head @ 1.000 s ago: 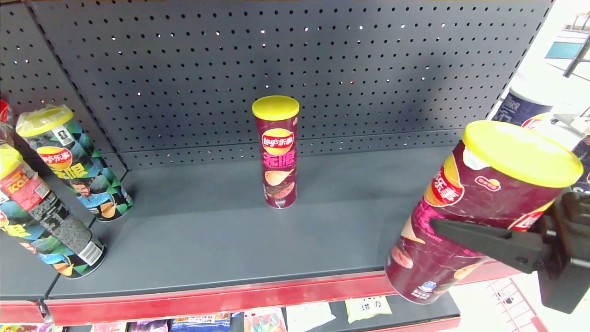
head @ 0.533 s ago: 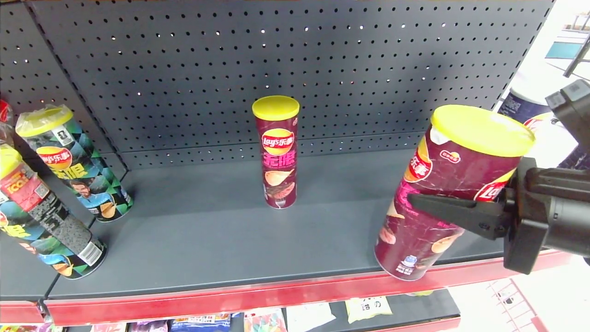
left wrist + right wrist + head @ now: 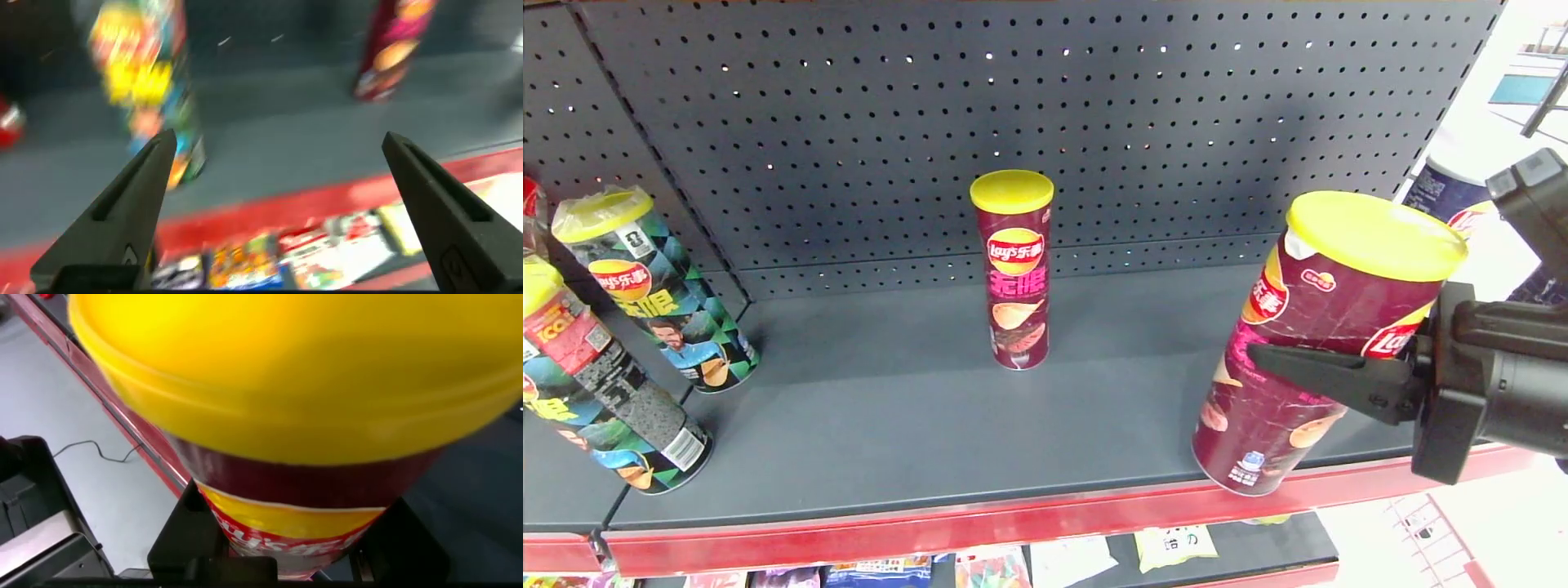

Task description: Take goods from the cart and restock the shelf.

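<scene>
My right gripper (image 3: 1298, 331) is shut on a maroon chip can with a yellow lid (image 3: 1327, 298). The can hangs tilted at the right end of the dark shelf board (image 3: 890, 408), its base just above the red front edge (image 3: 931, 523). In the right wrist view the lid (image 3: 286, 367) is close up, with the gripper (image 3: 302, 539) clamped on the can's body. A matching maroon can (image 3: 1013, 269) stands upright mid-shelf. My left gripper (image 3: 278, 139) is open and holds nothing, in front of the shelf edge, with a teal can (image 3: 151, 90) and the maroon can (image 3: 392, 49) beyond.
Two teal-patterned cans (image 3: 662, 286) (image 3: 605, 384) stand on the left bay. The pegboard back wall (image 3: 1013, 98) closes the shelf behind. A blue can (image 3: 1445, 192) shows past the shelf's right end. Packets (image 3: 988, 567) lie on the lower shelf.
My right gripper carried the maroon can slightly in and left, from over the red front edge to over the shelf's right end. In the last half second it barely shifted.
</scene>
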